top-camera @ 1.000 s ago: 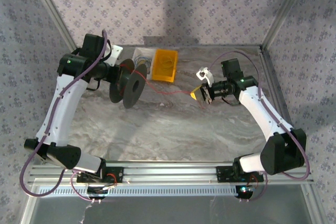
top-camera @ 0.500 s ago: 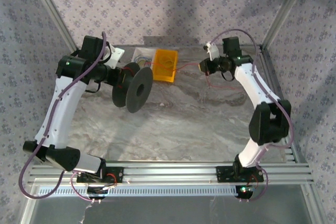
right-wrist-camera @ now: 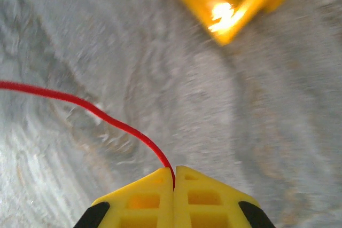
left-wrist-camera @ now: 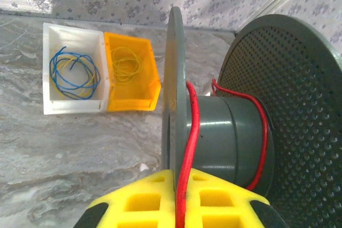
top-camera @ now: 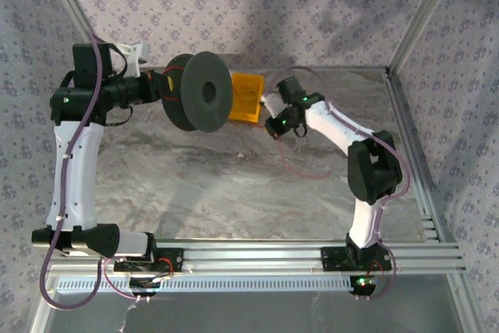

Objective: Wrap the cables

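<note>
The left claw (left-wrist-camera: 179, 185) grips the spool (top-camera: 204, 93) by 1 flange, aloft. The red cable (right-wrist-camera: 107, 119) wraps the hub, then runs right of the spool to the right claw (right-wrist-camera: 174, 177), which is pinched shut on it.

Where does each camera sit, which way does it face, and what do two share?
Top external: above and behind, looking down on the grey marbled table; both arms show.
Left wrist: on the left gripper, facing the dark grey round spool it clamps.
Right wrist: on the right gripper, facing that table.
Shared by both wrists: thin red wire, yellow plastic bin.
</note>
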Controlling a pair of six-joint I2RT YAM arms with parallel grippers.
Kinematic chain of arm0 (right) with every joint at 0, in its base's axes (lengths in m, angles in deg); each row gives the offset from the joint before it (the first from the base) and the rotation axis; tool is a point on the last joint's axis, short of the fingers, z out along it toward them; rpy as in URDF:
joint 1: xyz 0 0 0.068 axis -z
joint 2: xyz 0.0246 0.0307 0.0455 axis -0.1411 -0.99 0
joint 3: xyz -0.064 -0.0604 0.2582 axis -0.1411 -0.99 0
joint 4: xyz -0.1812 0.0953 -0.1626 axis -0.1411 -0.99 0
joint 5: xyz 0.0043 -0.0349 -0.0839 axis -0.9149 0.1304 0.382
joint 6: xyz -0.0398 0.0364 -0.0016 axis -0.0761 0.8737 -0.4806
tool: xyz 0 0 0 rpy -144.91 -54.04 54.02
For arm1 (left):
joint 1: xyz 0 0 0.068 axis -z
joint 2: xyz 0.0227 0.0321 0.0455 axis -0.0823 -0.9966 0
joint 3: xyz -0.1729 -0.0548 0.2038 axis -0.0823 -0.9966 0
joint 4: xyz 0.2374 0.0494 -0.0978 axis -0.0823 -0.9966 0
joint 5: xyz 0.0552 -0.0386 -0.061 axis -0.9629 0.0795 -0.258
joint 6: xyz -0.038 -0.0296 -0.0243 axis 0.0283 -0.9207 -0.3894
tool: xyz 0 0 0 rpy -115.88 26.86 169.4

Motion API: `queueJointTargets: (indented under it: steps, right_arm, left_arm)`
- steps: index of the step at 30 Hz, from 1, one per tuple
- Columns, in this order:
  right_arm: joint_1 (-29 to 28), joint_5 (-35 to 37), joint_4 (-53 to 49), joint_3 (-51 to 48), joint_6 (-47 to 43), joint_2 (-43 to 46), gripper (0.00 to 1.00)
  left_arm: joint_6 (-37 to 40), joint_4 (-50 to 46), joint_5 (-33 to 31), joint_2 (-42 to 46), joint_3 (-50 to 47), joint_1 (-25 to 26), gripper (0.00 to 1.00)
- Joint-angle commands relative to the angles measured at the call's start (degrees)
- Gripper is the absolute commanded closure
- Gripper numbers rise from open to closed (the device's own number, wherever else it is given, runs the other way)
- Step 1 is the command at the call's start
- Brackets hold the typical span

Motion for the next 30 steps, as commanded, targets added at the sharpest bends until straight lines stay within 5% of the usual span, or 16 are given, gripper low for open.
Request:
queueJointTargets:
  steps: [1,15,24,30]
  right_arm:
    - [-5.6,8.5,-5.6,-3.0,1.0,2.2,1.0]
    - [-29.3,11.8,-20.8,11.8,0.7,6.5,1.0]
    - [-31.3,8.7,-26.3,27.7,-2.8,6.5,1.0]
    - [-26.5,6.6,-28.4,42.1,-6.6,3.4,1.0]
  left_arm:
    - [-7.1,12.8,-0.2,0.5,2.6,-1.0,1.0]
    - [-9.5,17.3,-23.3,0.3,-8.1,1.2,1.0]
    - [-3.1,9.6,-36.6,-5.2,-5.6,8.5,1.0]
    - [2.8,4.2,-44.1,-8.8,-4.9,15.2,1.0]
